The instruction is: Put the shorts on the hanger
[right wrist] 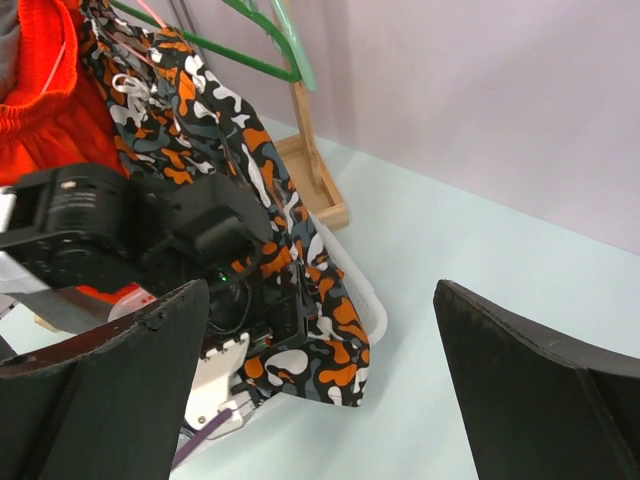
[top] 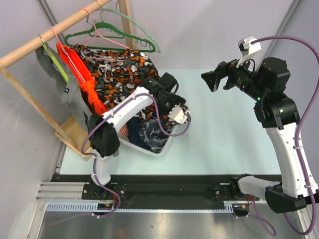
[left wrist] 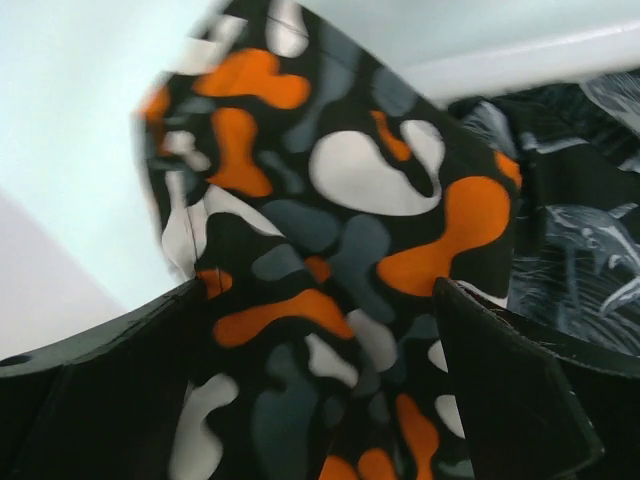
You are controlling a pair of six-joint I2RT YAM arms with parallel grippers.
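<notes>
1. Left gripper (left wrist: 320, 300) is at the far rim of the basket (top: 162, 147) with its jaws wide. A fold of the shorts (top: 117, 74) passes between the fingers, but I do not see it pinched.
2. Right gripper (top: 215, 74) is well to the right of the basket, high over the desk (top: 209, 134), with jaws wide and holding nothing.
3. I see the shorts beyond the basket, to its far left. The upper end is up by the hanger (top: 105, 33) and the lower end falls to the basket's far rim. I cannot tell whether the waist sits on the wire.
4. I judge the cloth to be light, very soft and floppy, and not fragile. It keeps no shape, so with one pinch point the rest will hang and may slide.
5. For a hold I would choose the waistband, where the white cord (right wrist: 130, 85) shows. That edge looks thicker and should slip less than the thin leg cloth near the basket.
6. The long axis runs slanted from the basket's far rim up and away to the far left. The waist end points up to the hanger and the leg hems point down to the basket.
</notes>
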